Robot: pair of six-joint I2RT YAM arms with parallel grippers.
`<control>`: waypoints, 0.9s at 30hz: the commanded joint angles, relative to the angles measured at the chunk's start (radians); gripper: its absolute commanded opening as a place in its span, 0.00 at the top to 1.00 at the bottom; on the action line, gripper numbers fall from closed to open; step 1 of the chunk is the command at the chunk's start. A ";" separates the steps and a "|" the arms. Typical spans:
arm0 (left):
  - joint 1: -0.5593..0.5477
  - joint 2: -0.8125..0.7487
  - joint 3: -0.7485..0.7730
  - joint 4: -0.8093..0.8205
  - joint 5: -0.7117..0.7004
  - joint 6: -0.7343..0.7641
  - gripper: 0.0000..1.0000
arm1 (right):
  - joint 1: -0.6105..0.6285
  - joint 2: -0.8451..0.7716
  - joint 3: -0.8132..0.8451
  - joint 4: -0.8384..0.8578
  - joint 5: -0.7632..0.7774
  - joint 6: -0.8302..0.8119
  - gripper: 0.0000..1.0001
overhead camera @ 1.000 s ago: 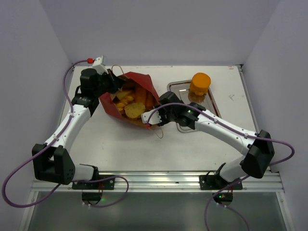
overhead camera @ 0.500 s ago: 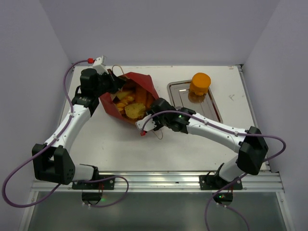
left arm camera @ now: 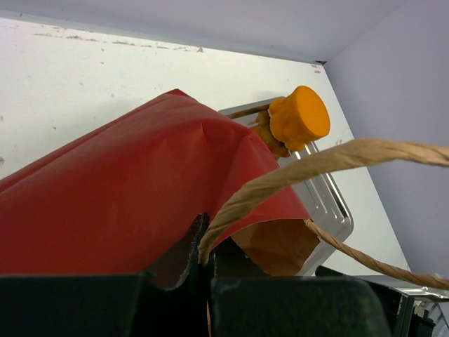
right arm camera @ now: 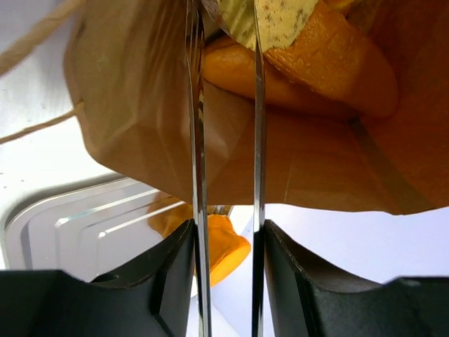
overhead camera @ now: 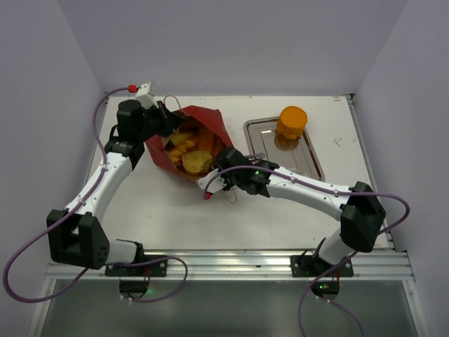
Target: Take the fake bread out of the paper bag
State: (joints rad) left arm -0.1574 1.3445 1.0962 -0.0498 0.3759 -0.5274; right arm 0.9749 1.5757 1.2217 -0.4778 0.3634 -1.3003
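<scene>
The red paper bag [overhead camera: 210,119] lies open at the table's back left, brown inside. Several orange and golden fake bread pieces fill it, with a round bun [overhead camera: 196,160] in front. My left gripper [overhead camera: 163,121] is shut on the bag's back-left rim, pinching red paper and a twine handle [left arm camera: 205,246]. My right gripper [overhead camera: 222,161] is at the bag's lower right rim. Its thin metal fingers [right arm camera: 224,21] stand a little apart and reach into the bag [right arm camera: 140,119], toward a pale speckled piece [right arm camera: 280,21] and an orange loaf [right arm camera: 330,63]. Their tips are out of frame.
A steel tray [overhead camera: 312,158] stands right of the bag with an orange bread piece [overhead camera: 291,121] at its far end; both show in the left wrist view [left arm camera: 300,119]. A loose twine handle [overhead camera: 230,192] lies on the table below the right wrist.
My right arm has shifted slightly sideways and down at the bag's lower right rim. The left arm and the bag have not moved.
</scene>
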 commanded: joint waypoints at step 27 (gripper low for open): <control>0.005 -0.004 0.042 0.008 -0.008 0.040 1.00 | -0.021 -0.192 0.035 -0.048 -0.049 0.279 1.00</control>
State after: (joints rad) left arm -0.1574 1.3449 1.0962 -0.0517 0.3645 -0.5041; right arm 0.9634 1.4315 1.2209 -0.5152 0.3466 -1.0782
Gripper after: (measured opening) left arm 0.018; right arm 0.196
